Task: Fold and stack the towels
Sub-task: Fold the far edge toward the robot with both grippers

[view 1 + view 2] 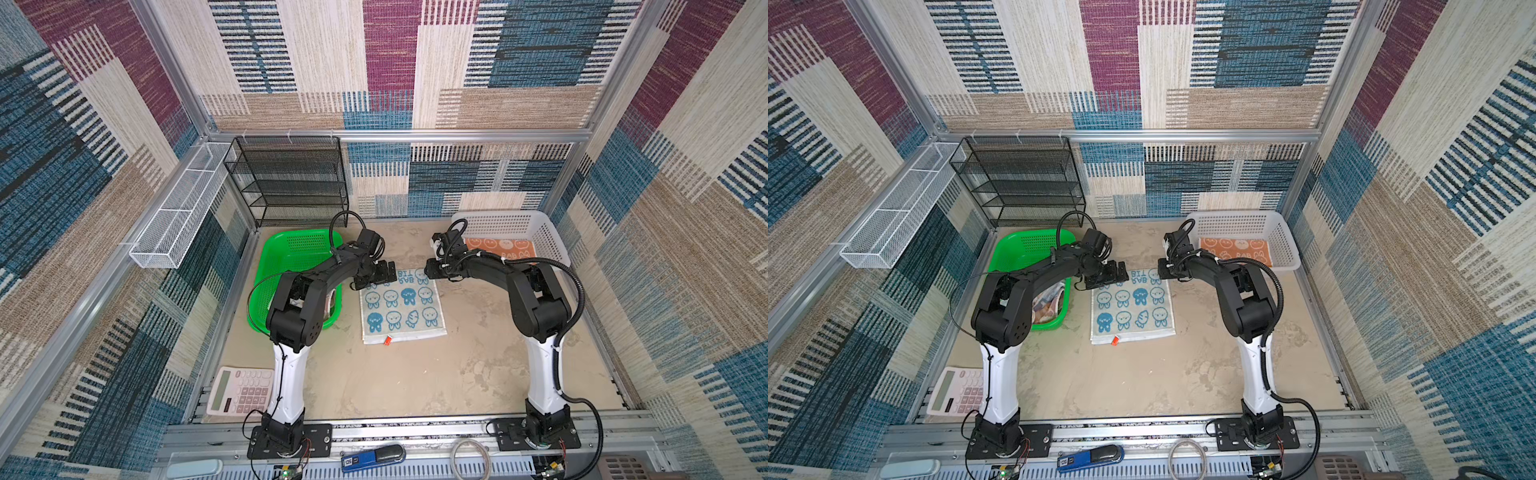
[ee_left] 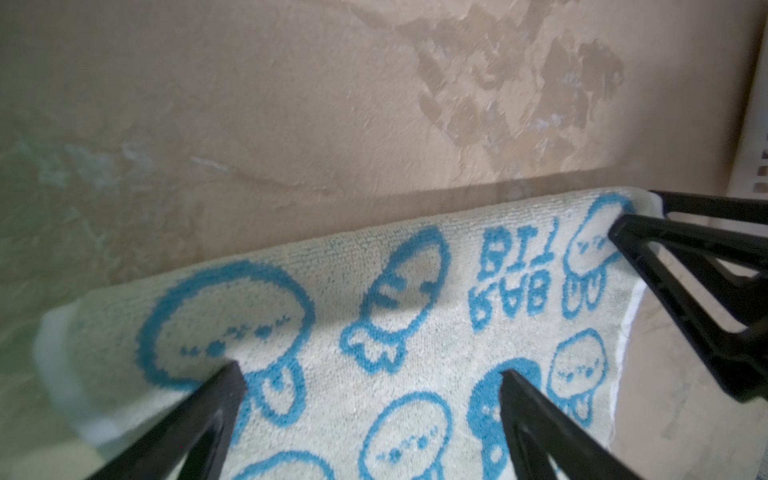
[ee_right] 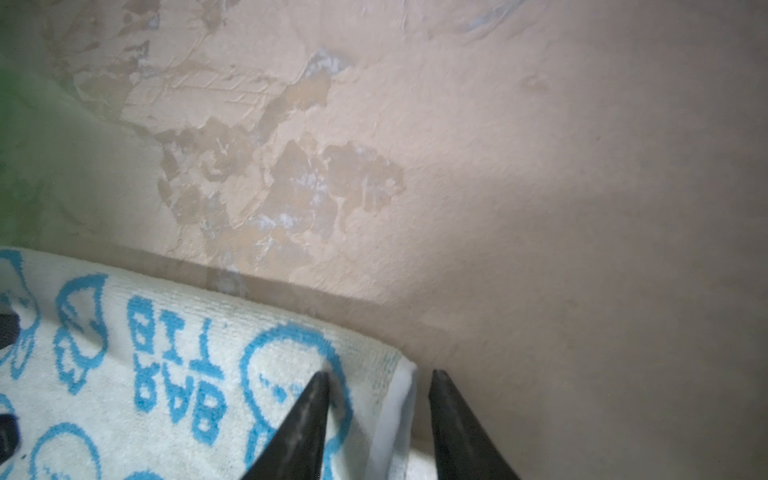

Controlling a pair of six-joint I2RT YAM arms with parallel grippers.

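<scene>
Your pale terry towel with blue rabbit and carrot cartoons (image 1: 401, 307) lies flat at the middle of the mottled beige table (image 1: 415, 374) in both top views, with a small orange tag on its near edge.

Both arms reach to its far edge. Your left gripper (image 1: 380, 277) hangs over the far left corner with its jaws spread wide. In the left wrist view its two black fingertips (image 2: 235, 370) stand well apart above the rabbit print, clasping nothing.

Your right gripper (image 3: 380, 376) sits at the far right corner. Its jaws stand narrowly apart astride the towel's white hem, one tip over the cloth and one over bare table. They do not pinch the cloth yet.

A folded orange towel with white rabbit faces (image 1: 498, 248) lies in the white slotted plastic basket (image 1: 552, 241) at the far right of the table. A crumpled whitish patterned cloth (image 1: 1050, 303) shows inside the green plastic basket (image 1: 291, 249) on the left, partly hidden behind your left arm.
</scene>
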